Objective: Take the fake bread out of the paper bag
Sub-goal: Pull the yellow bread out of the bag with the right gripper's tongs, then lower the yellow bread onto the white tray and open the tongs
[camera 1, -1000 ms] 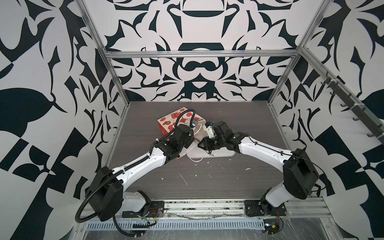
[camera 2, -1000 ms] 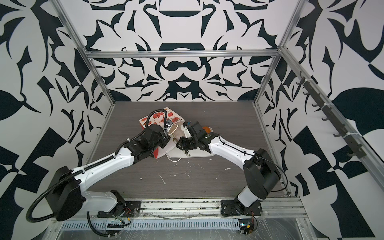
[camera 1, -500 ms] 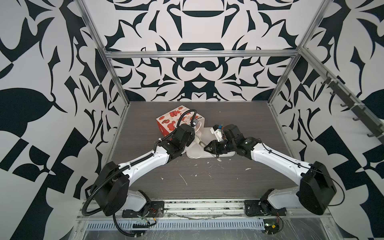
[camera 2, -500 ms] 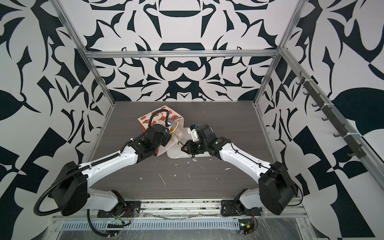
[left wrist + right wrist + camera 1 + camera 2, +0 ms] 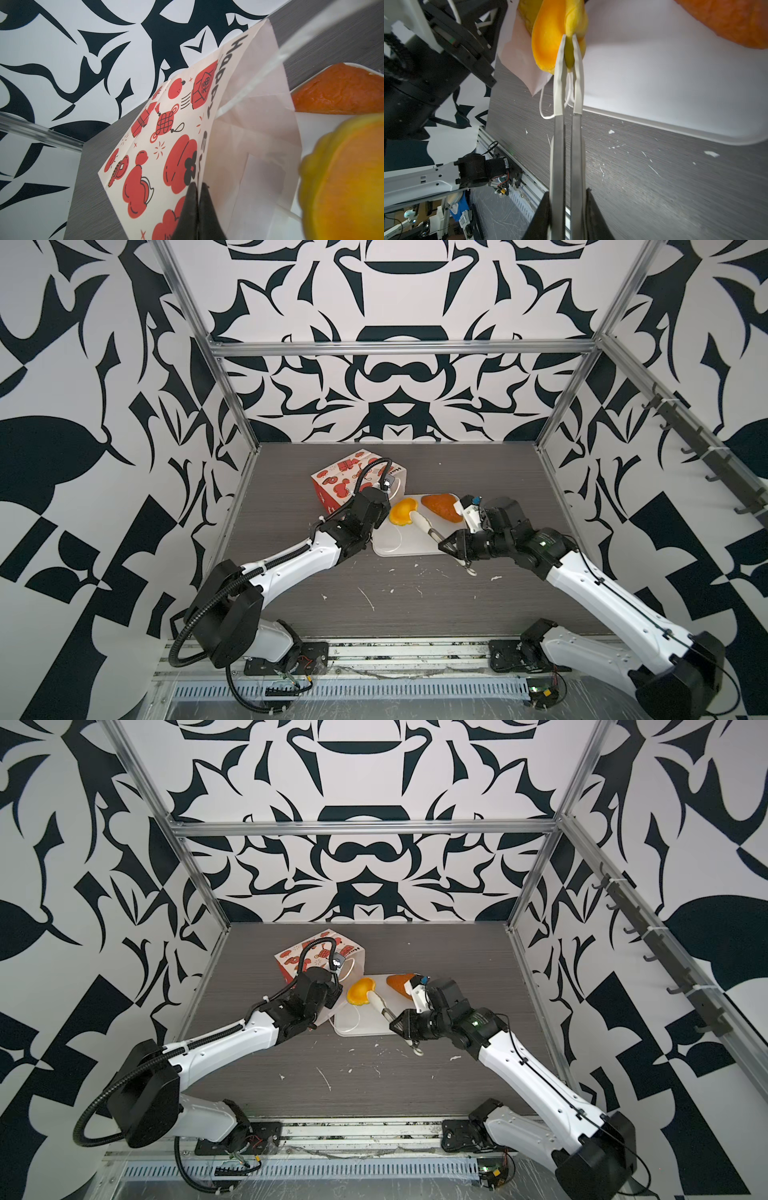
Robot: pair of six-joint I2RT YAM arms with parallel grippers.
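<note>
The paper bag [image 5: 336, 483] [image 5: 299, 957] [image 5: 166, 135] lies on its side at the back left of the table, its mouth toward the white tray [image 5: 409, 549] [image 5: 365, 1029] [image 5: 654, 83]. My left gripper [image 5: 382, 510] [image 5: 198, 187] is shut on the bag's rim. My right gripper [image 5: 446, 545] [image 5: 397, 1025] [image 5: 568, 193] is shut on metal tongs [image 5: 428, 529] [image 5: 566, 124]. The tongs' white tips pinch a yellow croissant [image 5: 402, 512] [image 5: 360, 991] [image 5: 548, 41] [image 5: 342, 176] just outside the bag's mouth, over the tray. An orange-brown fake bread [image 5: 442, 506] [image 5: 399, 982] [image 5: 340, 93] lies on the tray's far side.
A white string handle [image 5: 395, 537] of the bag trails onto the tray. Small white scraps [image 5: 368, 597] lie scattered on the dark table toward the front. Metal frame posts [image 5: 232, 406] and patterned walls close in the table on three sides.
My right arm has drawn back to the right and toward the front, and the tongs have pulled the yellow croissant out of the bag's mouth over the tray. The left gripper keeps its hold.
</note>
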